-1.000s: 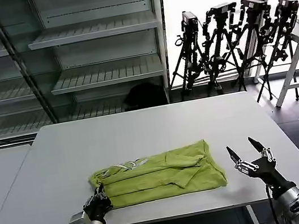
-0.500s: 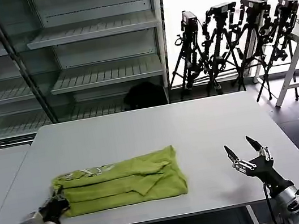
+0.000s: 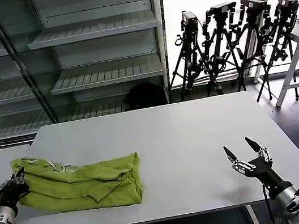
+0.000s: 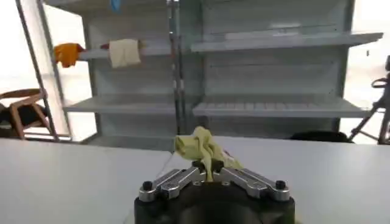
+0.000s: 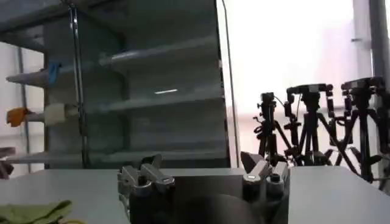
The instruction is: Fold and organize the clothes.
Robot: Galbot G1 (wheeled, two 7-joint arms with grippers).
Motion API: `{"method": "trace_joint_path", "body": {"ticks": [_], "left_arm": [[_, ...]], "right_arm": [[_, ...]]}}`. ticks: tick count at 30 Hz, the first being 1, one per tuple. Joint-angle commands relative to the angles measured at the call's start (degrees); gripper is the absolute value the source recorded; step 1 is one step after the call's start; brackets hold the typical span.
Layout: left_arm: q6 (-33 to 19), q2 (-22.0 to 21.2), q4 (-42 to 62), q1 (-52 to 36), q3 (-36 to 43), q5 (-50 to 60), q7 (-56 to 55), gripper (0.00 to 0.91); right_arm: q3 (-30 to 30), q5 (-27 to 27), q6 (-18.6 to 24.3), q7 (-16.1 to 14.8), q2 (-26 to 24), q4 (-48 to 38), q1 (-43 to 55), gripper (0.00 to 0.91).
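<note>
Left gripper [image 3: 18, 179] at the surface's [image 3: 188, 140] left edge, fingers pinching a corner of the folded green T-shirt [image 3: 81, 184], which lies on the left part. Right gripper [image 3: 242, 154] hovers near right front, fingers spread.

The right gripper [image 3: 244, 151] has slim black fingers with pointed tips on a black-and-silver hub, above a rounded grey-white wrist. The left gripper [image 4: 206, 168] shows silver finger links fastened by black screws on a black base; its wrist appears pale grey and rounded.
</note>
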Motion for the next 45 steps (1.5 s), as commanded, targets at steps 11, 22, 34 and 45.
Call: {"method": "trace_joint_path", "body": {"ticks": [11, 22, 34, 45], "left_arm": [[-0.2, -10.5, -15.3, -2.3, 27.2, 16.9, 1.3, 0.0], [-0.1, -13.7, -10.1, -6.7, 34.8, 20.4, 0.2, 0.01], [1.2, -15.7, -4.1, -10.4, 39.1, 23.2, 0.0, 0.212], [3.6, -15.2, -3.8, -10.9, 39.8, 26.7, 2.6, 0.907]], "right_arm": [[-0.6, -0.6, -0.2, 0.0, 0.7, 0.3, 0.1, 0.907], [-1.3, -1.5, -0.4, 0.1, 1.4, 0.7, 0.6, 0.907], [-1.0, -1.5, -0.6, 0.1, 1.5, 0.7, 0.4, 0.907], [-1.5, -1.5, -0.4, 0.0, 1.6, 0.0, 0.7, 0.907]]}}
